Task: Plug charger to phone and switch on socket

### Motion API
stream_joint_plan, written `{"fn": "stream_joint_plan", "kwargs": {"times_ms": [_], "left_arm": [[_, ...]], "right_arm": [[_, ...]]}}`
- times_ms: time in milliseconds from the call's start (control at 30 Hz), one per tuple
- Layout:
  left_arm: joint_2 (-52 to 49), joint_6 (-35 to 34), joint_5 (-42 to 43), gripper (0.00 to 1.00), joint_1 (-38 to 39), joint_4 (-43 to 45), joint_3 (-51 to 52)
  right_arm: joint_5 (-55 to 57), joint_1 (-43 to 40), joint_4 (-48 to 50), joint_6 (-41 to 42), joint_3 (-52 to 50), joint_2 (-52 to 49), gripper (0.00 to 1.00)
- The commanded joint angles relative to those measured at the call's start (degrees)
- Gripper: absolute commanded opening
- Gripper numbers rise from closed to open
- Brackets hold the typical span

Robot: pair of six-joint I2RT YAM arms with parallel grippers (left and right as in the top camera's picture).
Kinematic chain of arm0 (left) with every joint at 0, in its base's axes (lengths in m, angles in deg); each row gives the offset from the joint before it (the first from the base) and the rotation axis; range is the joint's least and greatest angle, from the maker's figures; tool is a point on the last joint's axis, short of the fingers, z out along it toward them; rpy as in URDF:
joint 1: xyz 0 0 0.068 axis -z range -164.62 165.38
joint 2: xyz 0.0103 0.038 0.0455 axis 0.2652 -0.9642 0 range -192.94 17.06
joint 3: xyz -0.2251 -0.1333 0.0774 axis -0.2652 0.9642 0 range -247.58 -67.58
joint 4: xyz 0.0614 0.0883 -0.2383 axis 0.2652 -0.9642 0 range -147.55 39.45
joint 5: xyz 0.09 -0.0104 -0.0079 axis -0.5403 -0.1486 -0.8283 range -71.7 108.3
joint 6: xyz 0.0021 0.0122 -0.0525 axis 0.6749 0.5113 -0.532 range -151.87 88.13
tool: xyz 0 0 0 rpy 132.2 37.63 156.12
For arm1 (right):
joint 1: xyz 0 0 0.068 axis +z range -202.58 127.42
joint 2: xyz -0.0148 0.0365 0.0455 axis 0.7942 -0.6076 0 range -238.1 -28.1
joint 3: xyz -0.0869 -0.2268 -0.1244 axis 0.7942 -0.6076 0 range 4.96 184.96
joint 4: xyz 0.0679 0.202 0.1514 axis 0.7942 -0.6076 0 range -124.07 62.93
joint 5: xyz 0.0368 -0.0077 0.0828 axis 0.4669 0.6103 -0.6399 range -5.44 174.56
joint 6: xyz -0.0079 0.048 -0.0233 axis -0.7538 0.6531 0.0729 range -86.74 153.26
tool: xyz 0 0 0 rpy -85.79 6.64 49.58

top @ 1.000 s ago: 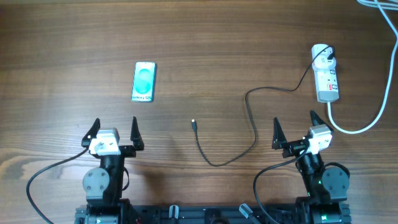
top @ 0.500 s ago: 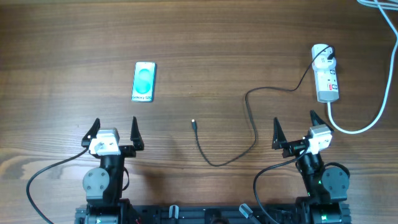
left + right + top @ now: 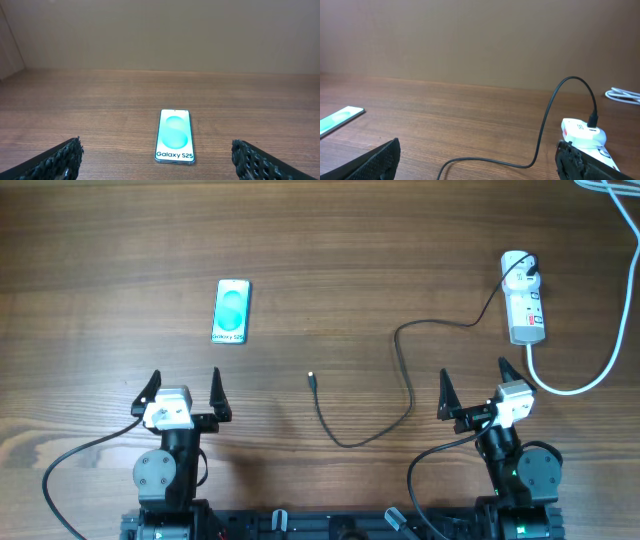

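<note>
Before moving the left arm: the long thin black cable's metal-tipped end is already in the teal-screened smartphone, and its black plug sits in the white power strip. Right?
Not quite. The metal-tipped connector of the long thin black cable lies loose on the wooden table, apart from the teal-screened smartphone, as the overhead view shows. Its black plug does sit in the white power strip.

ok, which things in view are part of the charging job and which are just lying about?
Job:
- light blue-teal smartphone marked Galaxy S25
- long thin black charger cable, plug already in the strip
- small white plastic power strip

Lying about:
- thick white cord trailing from the strip
- wooden table underneath
</note>
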Motion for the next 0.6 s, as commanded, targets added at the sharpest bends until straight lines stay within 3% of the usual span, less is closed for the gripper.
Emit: {"fn": "stream_joint_plan", "kwargs": {"times_ms": [0,400,567], "left_arm": [[0.4,1.1,0.5,1.00,0.3,-0.2,0.0],[0.4,1.2,-0.6,1.00,0.3,0.5,0.0],[0.4,1.0,0.3,1.00,0.3,10.4,0.0]], "right_arm": [[0.1,0.3,0.2,0.4,-0.1,0.0,1.00],[0.1,0.3,0.2,0.5,-0.1,0.0,1.00],[0.1,0.3,0.2,0.5,-0.1,0.0,1.00]]}}
